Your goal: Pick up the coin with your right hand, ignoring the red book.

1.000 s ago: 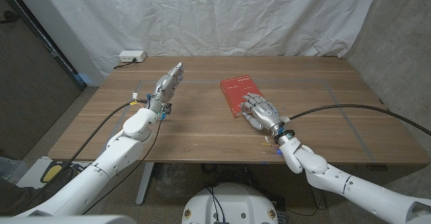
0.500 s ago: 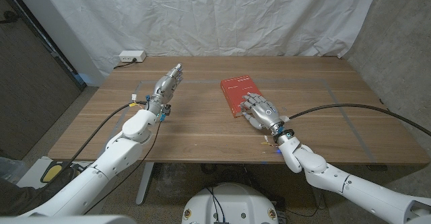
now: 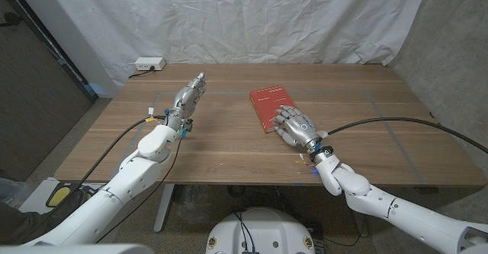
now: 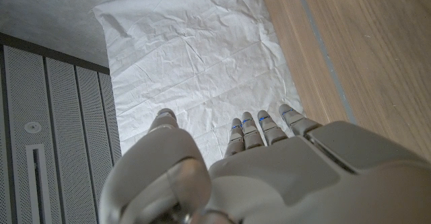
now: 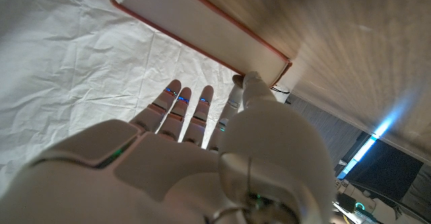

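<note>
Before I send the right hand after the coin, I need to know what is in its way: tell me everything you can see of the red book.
The red book is a thick, closed book with a red cover bearing small white print near its far end. It lies flat on the wooden table, right of the middle and slightly askew. The right wrist view shows its pale page edges and red cover corner. The right hand sits at the book's near end, fingers spread over it, one fingertip at its corner. No coin is visible.
</note>
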